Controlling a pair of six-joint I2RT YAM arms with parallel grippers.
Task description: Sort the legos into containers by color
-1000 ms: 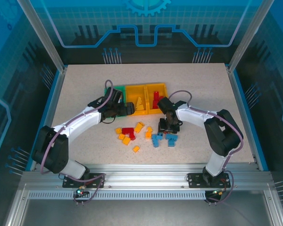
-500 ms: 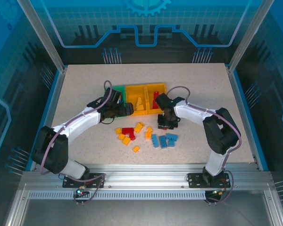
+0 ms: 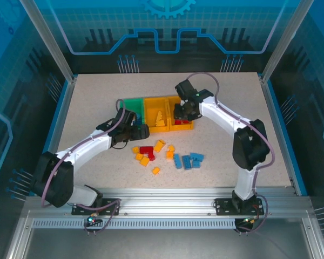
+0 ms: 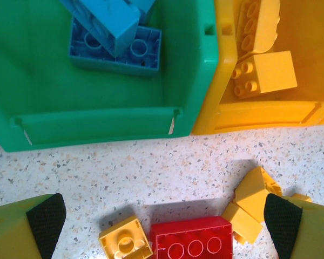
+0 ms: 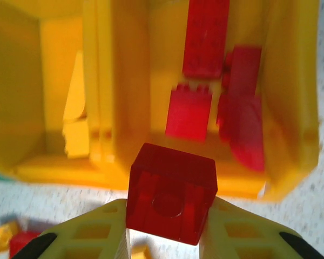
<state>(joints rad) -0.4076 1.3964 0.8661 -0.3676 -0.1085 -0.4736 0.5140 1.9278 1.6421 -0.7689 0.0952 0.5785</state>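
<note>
My right gripper (image 5: 170,229) is shut on a small red brick (image 5: 171,191), held above the near wall of the right-hand yellow bin (image 3: 190,127), where several red bricks (image 5: 205,38) lie. Seen from above, that gripper (image 3: 179,113) hangs over this bin. My left gripper (image 4: 164,221) is open above the table just in front of the green bin (image 4: 97,127), with a red brick (image 4: 191,240) and a small yellow brick (image 4: 125,243) between its fingers. Blue bricks (image 4: 113,32) lie in the green bin. Yellow bricks (image 4: 262,70) lie in the middle yellow bin (image 3: 151,102).
Loose legos lie on the table in front of the bins: yellow ones (image 3: 159,145), two red ones (image 3: 147,151), a cluster of blue ones (image 3: 186,161) to the right, and a single yellow one (image 3: 156,170) nearer the bases.
My right gripper closed on a red brick beside the blue cluster, lifted it and carried it back over the right-hand bin. My left gripper drew back from the green bin toward the loose legos.
</note>
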